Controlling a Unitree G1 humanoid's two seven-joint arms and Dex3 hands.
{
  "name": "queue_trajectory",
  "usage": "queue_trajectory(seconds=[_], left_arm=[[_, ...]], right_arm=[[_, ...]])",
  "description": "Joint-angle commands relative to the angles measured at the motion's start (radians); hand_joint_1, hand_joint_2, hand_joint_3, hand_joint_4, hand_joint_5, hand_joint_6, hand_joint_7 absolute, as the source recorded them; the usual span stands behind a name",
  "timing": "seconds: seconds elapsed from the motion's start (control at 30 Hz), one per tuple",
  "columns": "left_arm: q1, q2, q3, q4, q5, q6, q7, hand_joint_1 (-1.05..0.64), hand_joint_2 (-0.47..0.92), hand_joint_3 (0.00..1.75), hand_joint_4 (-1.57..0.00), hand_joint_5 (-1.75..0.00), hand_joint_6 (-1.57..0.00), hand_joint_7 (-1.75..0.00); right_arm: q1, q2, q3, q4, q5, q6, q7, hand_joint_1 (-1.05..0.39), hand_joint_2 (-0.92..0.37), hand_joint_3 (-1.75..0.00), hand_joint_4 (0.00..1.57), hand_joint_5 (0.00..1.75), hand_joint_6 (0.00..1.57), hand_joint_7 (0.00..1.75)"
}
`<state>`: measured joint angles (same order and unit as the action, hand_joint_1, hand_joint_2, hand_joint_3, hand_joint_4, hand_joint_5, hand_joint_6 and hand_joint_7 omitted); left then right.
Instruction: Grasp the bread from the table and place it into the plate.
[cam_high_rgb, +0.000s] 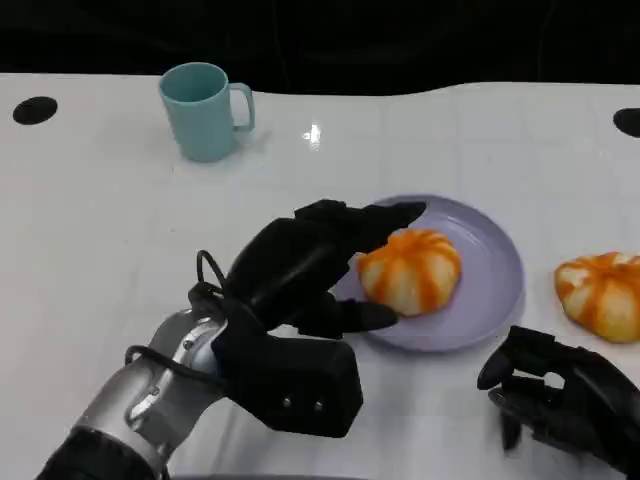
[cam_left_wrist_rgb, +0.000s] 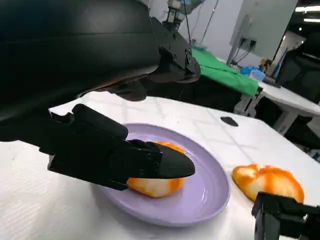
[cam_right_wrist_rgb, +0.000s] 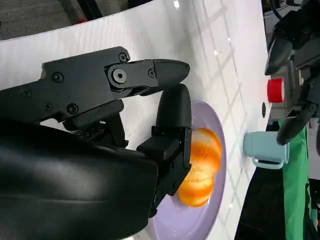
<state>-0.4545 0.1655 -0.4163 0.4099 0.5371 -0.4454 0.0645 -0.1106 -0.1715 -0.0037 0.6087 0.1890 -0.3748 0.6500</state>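
Glossy white table (cam_high_rgb: 100, 230), ridged round bread (cam_high_rgb: 411, 271)

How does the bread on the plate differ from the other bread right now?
The bread on the plate lies inside the purple plate, while the other bread lies on the bare white table. The left hand reaches around the first; the right hand sits short of the second. Both are round, white with orange stripes.

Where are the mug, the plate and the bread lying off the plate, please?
mug (cam_high_rgb: 203, 110), head view, its side wall.
plate (cam_high_rgb: 495, 265), head view, bare right part.
bread off the plate (cam_high_rgb: 603, 293), head view, its top.
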Motion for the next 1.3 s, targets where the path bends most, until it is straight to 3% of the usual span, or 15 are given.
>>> queue_trajectory(seconds=[0.03, 0.2, 0.27, 0.8, 1.3], left_arm=[[0.138, -0.019, 0.067, -0.023, -0.129, -0.129, 0.052, -0.44, 0.92, 0.36, -0.22, -1.22, -0.4, -0.55], [0.216, -0.058, 0.098, -0.057, -0.265, -0.153, -0.011, -0.4, 0.88, 0.41, -0.28, -1.27, -0.36, -0.86], [0.229, -0.065, 0.106, -0.067, -0.291, -0.154, -0.031, -0.4, 0.87, 0.43, -0.29, -1.26, -0.35, -0.9], [0.456, -0.135, 0.222, -0.218, -0.76, 0.003, -0.329, -0.46, 0.92, 0.38, -0.57, -1.26, -0.51, -0.99], [0.558, -0.207, 0.298, -0.289, -0.93, 0.195, -0.425, -0.58, 0.92, 0.26, -0.73, -1.43, -0.67, -1.04]], right_arm=[[0.029, -0.013, 0.005, 0.011, -0.013, 0.036, -0.001, -0.52, -0.92, -0.28, 0.68, 1.75, 0.64, 1.42], [0.029, -0.014, 0.007, 0.008, -0.016, 0.042, -0.004, -0.51, -0.92, -0.27, 0.68, 1.75, 0.65, 1.42], [0.029, -0.014, 0.007, 0.008, -0.014, 0.041, -0.003, -0.5, -0.92, -0.27, 0.68, 1.75, 0.65, 1.42], [0.042, -0.022, 0.013, -0.029, -0.017, 0.08, -0.02, -0.52, -0.92, -0.27, 0.66, 1.75, 0.64, 1.4], [0.055, -0.024, 0.026, -0.067, -0.033, 0.093, -0.044, -0.49, -0.92, -0.29, 0.64, 1.75, 0.65, 1.39]])
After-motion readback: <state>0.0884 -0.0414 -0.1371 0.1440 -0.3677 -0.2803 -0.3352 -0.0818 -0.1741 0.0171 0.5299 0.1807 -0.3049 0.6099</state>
